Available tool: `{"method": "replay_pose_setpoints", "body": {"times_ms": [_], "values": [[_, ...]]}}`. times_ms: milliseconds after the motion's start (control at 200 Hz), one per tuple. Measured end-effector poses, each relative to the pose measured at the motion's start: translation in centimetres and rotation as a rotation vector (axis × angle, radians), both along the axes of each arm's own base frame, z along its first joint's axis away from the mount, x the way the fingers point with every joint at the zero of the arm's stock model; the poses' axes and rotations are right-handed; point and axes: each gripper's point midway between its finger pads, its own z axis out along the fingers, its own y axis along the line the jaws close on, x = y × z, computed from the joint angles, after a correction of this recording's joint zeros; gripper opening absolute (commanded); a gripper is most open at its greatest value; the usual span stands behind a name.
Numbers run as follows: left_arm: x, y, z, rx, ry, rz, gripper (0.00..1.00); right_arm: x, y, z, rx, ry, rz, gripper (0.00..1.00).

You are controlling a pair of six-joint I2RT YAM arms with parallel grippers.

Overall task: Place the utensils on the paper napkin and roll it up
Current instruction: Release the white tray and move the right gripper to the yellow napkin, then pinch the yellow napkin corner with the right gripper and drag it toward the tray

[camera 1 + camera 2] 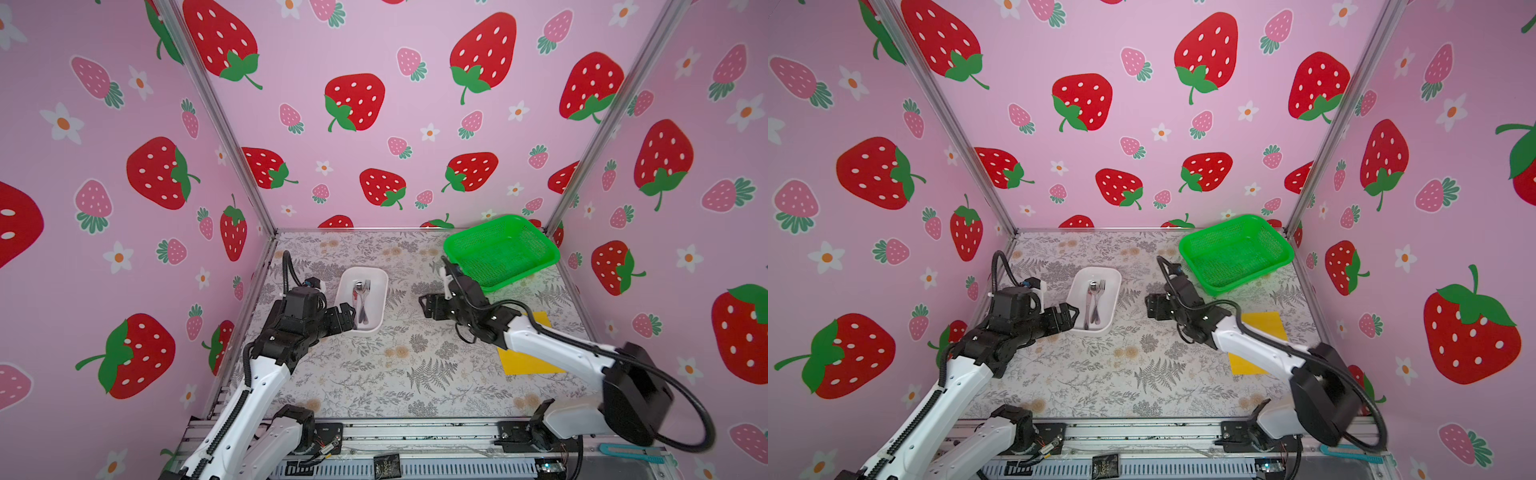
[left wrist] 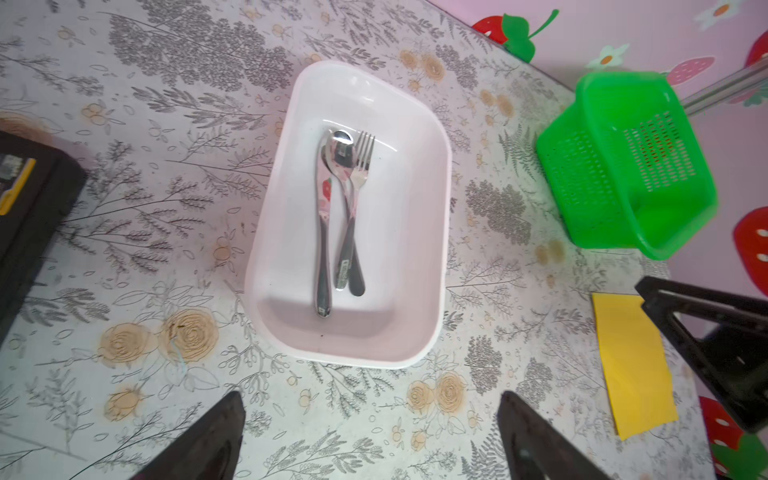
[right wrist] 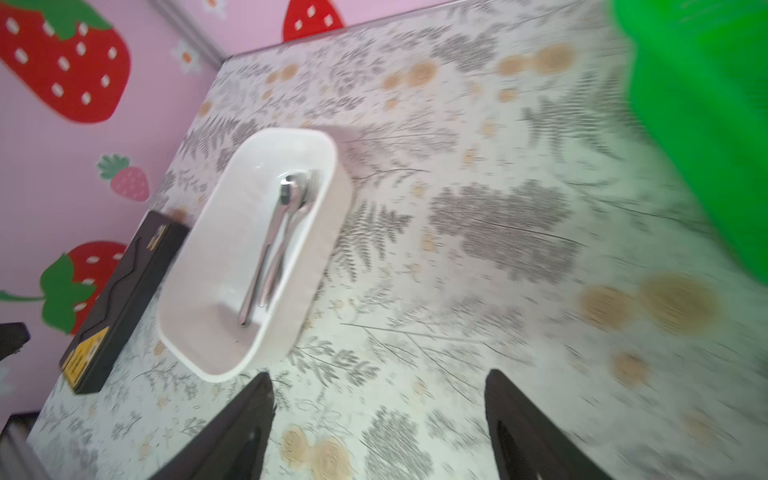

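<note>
Lying in the tray (image 1: 384,282), the utensils (image 1: 361,299) rest untouched; left gripper (image 1: 348,316) open at the tray's edge; right gripper (image 1: 424,307) open, empty, nearby; napkin (image 1: 523,361) flat on the tabletop (image 1: 374,374) under the right arm (image 1: 552,349).

Silver utensils (image 2: 324,208) in a white tray (image 2: 399,257); yellow paper napkin (image 2: 631,365), green mesh basket (image 2: 602,187), grey fern-print table (image 2: 166,208), pink strawberry-patterned walls (image 1: 415,41).
</note>
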Motion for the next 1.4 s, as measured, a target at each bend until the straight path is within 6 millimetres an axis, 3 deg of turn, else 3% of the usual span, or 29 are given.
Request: {"method": "replay_pose_setpoints", "body": {"times_ms": [80,200,280,375,640,1151,1296,1401], "values": [[0.4,-0.9,0.4,-0.036,-0.023,-0.039,0.98,-0.6,-6.0,-0.9,0.015,-0.018,-0.155,0.72],[0.8,-1.9,0.5,-0.071,-0.031,-0.077,0.98,-1.8,-13.9,-4.8,0.003,0.036,-0.364,0.71],[1.0,-2.2,0.4,-0.082,-0.029,-0.090,0.98,-2.4,-17.1,-6.2,0.012,0.064,-0.452,0.70],[1.1,-2.5,0.2,-0.091,-0.022,-0.102,0.98,-2.4,-18.7,-7.0,0.034,0.106,-0.487,0.65],[0.9,-2.6,0.8,-0.098,-0.039,-0.107,0.98,-2.3,-18.8,-10.6,-0.018,0.282,-0.445,0.62],[0.8,-2.3,1.0,-0.090,-0.051,-0.097,0.98,-3.6,-18.7,-14.2,-0.094,0.413,-0.409,0.64],[0.8,-2.2,1.0,-0.083,-0.053,-0.097,0.98,-3.5,-17.0,-14.3,-0.096,0.404,-0.342,0.66],[0.8,-2.2,0.9,-0.081,-0.049,-0.097,0.98,-3.7,-14.0,-14.3,-0.108,0.390,-0.236,0.67]]}}
